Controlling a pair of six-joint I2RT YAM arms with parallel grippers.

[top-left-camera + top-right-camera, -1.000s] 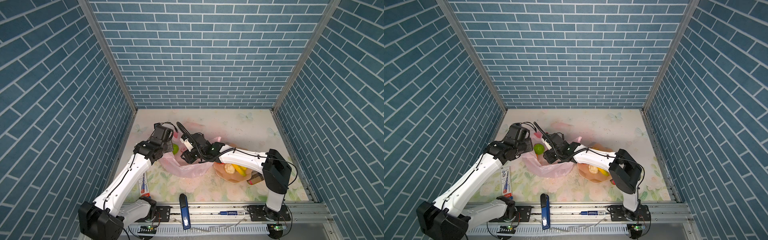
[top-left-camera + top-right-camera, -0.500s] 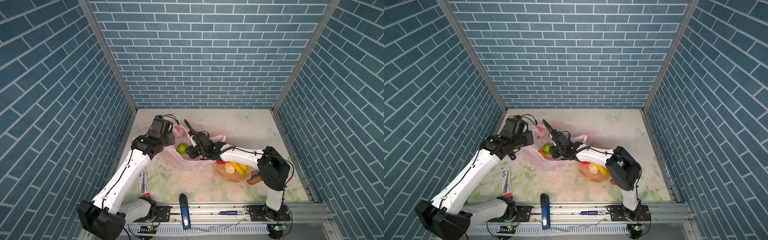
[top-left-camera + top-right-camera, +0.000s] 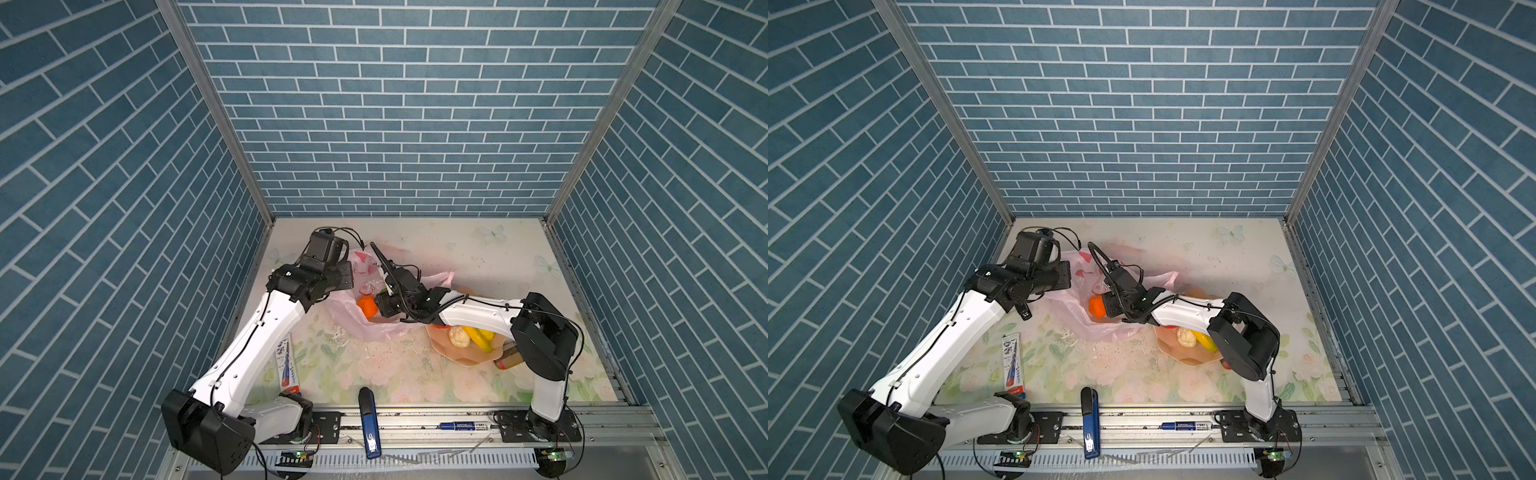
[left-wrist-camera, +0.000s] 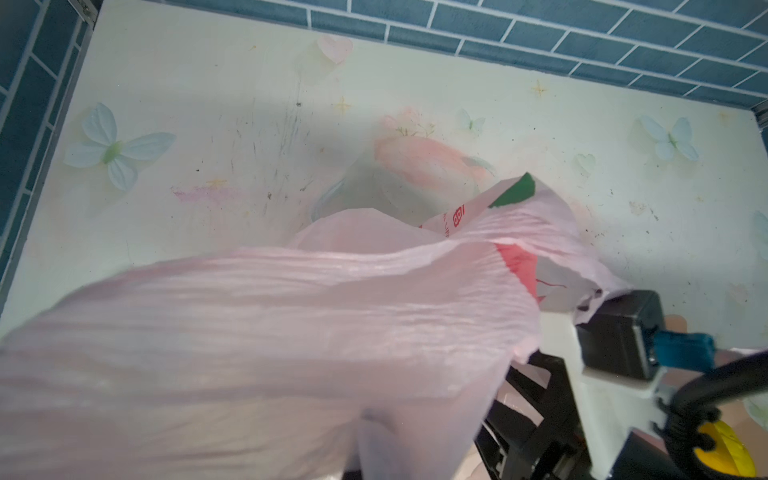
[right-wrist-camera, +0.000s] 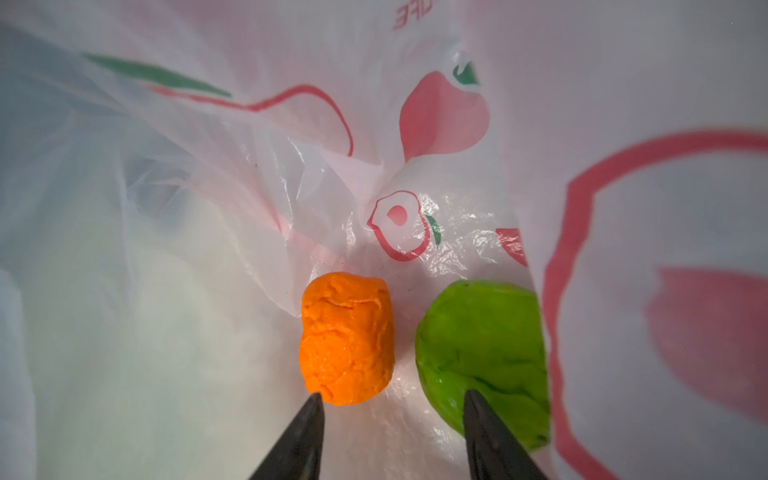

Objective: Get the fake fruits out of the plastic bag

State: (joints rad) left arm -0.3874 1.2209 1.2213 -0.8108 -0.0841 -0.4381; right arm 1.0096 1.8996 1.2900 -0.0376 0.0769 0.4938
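Inside crinkled pink bag (image 5: 249, 187) — knobbly orange ball (image 5: 347, 336), lumpy green ball (image 5: 484, 357).

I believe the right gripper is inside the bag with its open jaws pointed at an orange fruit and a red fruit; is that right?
Not quite: the second fruit is green, not red. The right wrist view shows the right gripper inside the bag, its open jaws pointed at an orange fruit and a green fruit.

bag (image 5: 291, 187): pink (red, green prints) | orange ball (image 5: 347, 336) | green ball (image 5: 482, 353) | plate (image 3: 469, 355): seemingly peach
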